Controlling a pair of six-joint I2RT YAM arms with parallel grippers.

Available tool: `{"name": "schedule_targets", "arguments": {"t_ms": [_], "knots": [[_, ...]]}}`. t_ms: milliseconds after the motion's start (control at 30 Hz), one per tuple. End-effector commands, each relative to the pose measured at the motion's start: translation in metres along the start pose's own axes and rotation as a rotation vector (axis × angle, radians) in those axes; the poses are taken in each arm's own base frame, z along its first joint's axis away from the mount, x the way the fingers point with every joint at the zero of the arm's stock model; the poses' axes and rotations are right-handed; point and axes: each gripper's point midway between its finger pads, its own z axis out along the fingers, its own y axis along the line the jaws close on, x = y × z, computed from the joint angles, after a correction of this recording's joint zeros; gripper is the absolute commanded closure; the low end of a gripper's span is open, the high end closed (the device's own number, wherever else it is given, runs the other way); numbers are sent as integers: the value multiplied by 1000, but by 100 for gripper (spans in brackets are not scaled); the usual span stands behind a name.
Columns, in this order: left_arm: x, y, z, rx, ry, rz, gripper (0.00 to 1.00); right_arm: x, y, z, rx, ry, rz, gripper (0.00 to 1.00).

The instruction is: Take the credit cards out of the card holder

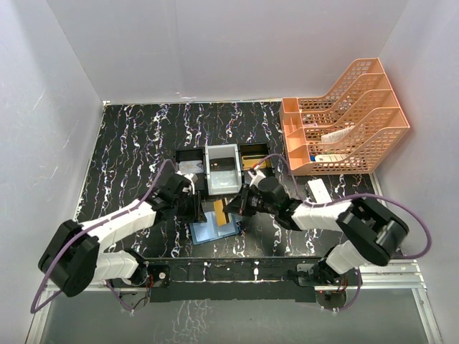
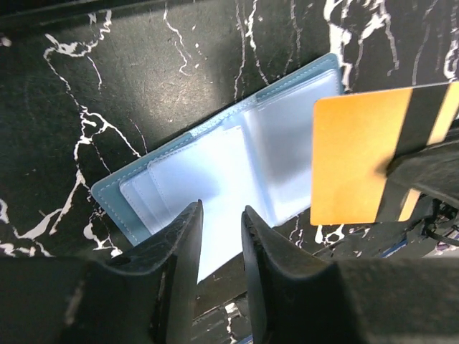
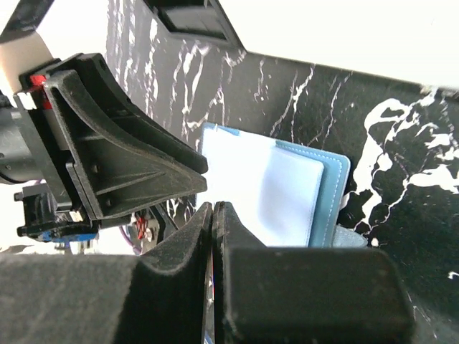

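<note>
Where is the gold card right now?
Centre of the top view: the gold card is pinched in the right gripper, at the open blue holder's edge.

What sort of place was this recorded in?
Probably a lab robot test cell, not a real office: plain white walls box in a black marbled tabletop, a left arm and right arm are mounted at its near edge, and an orange tiered file tray looks like a prop.
</note>
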Motion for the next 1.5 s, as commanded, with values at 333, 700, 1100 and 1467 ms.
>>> {"name": "schedule_targets", "arguments": {"t_ms": [333, 700, 1100, 1467], "knots": [[-36, 9, -53, -69, -296, -41, 44, -108, 50, -102, 39, -621, -530, 100], [-45, 20, -75, -114, -414, -96, 14, -134, 51, -134, 244, -680, -1238, 100], [-40, 24, -77, -142, -384, -100, 7, -197, 14, -95, 430, -458, -1625, 100], [-35, 37, -86, -188, -405, -123, 1, -211, 8, -64, 382, -335, -1866, 100]]}}
